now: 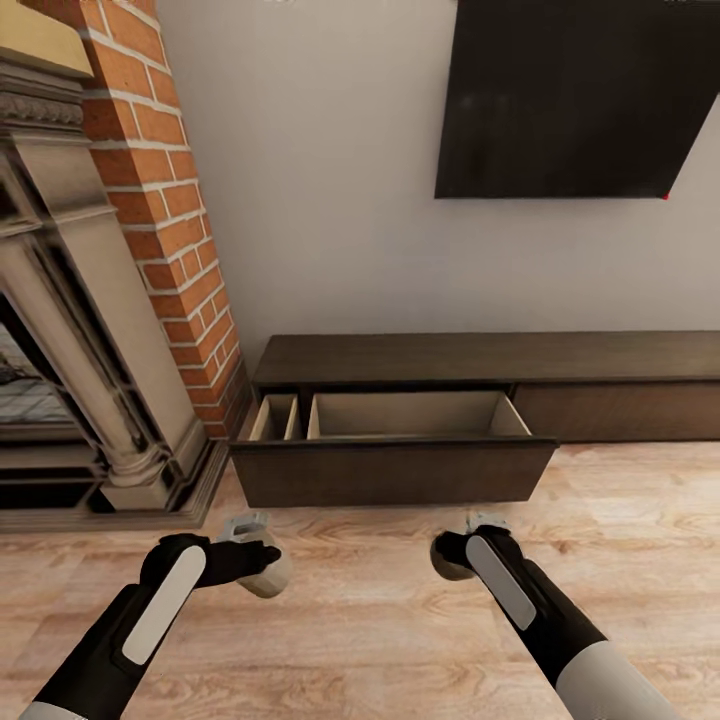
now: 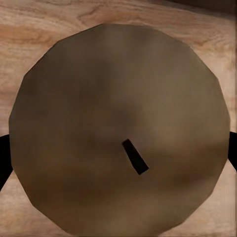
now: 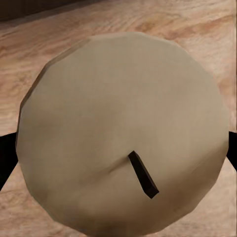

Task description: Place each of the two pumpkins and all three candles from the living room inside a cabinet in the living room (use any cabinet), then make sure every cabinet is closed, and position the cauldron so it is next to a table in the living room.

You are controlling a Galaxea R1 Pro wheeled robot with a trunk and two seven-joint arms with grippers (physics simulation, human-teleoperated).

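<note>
Facing the cabinet, the robot is seen with a candle carried in each arm, and the step in hand is judged to be the stowing of candles. One candle is held by the left gripper above the wooden floor; its beige round top and dark wick are shown close in the left wrist view, with a dark finger pressed at its side. A second candle is gripped likewise in the right wrist view, a finger being visible at its edge; in the head view it is largely hidden behind the right gripper.

The cabinet's left drawer is pulled out, and its pale wood inside is exposed: a narrow compartment beside the brick fireplace and a wide one, in which nothing can be seen.

For the next move, both arms would need to be raised and carried forward over the dark drawer front, so that each candle is brought above an open compartment before the fingers are parted. The front edge must be cleared on the way. Pumpkins, the remaining candle and the cauldron are judged still to be dealt with, and the drawer remains to be shut.
</note>
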